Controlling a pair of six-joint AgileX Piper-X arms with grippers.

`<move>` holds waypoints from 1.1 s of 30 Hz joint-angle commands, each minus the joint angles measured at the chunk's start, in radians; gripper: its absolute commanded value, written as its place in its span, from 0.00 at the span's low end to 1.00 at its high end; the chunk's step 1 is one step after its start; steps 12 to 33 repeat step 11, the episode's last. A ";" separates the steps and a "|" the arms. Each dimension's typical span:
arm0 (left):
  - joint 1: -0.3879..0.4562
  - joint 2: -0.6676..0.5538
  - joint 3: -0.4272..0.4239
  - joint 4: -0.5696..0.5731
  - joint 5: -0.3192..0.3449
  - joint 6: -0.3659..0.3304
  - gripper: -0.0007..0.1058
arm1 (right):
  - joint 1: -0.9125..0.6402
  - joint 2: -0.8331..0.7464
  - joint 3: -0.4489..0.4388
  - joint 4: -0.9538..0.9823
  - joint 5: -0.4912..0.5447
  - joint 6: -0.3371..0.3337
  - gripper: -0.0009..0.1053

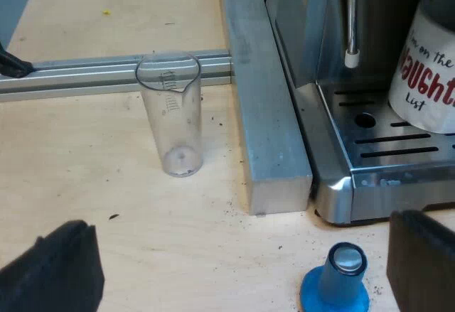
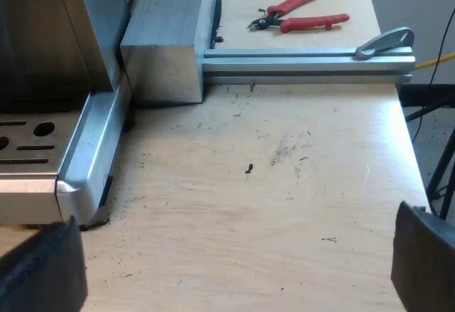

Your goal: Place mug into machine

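A white mug point(image 1: 429, 63) with red and black lettering stands on the slotted drip tray point(image 1: 384, 145) of the espresso machine point(image 1: 320, 42), beside the steam wand point(image 1: 350, 20). My left gripper point(image 1: 238, 273) is open over the wooden table, its fingers point(image 1: 53, 273) wide apart with nothing between them, short of the tray. A blue tamper point(image 1: 335, 283) stands on the table between those fingers, near the tray's corner. My right gripper point(image 2: 238, 269) is open too, over bare wood beside the drip tray's point(image 2: 35, 163) other corner.
A clear measuring glass point(image 1: 170, 113) stands upright near an aluminium rail point(image 1: 71, 74). A thick metal beam point(image 1: 263, 99) runs along the machine's side. Red pliers point(image 2: 298, 12) lie beyond another rail point(image 2: 306, 62). Coffee grounds speckle the wood point(image 2: 284, 148). The table's edge point(image 2: 416, 177) is close.
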 commanded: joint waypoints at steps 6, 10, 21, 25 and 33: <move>0.000 -0.129 0.000 -0.017 0.013 0.002 0.77 | 0.001 -0.038 -0.004 -0.007 -0.002 -0.002 0.84; 0.000 -0.138 0.000 -0.017 0.013 0.002 0.77 | 0.001 -0.038 -0.004 -0.007 -0.002 -0.002 0.84; 0.000 -0.138 0.000 -0.017 0.013 0.002 0.77 | 0.001 -0.038 -0.004 -0.007 -0.002 -0.002 0.84; 0.000 -0.138 0.000 -0.017 0.013 0.002 0.77 | 0.001 -0.038 -0.004 -0.007 -0.002 -0.002 0.84; 0.000 -0.138 0.000 -0.017 0.013 0.002 0.77 | 0.001 -0.038 -0.004 -0.007 -0.002 -0.002 0.84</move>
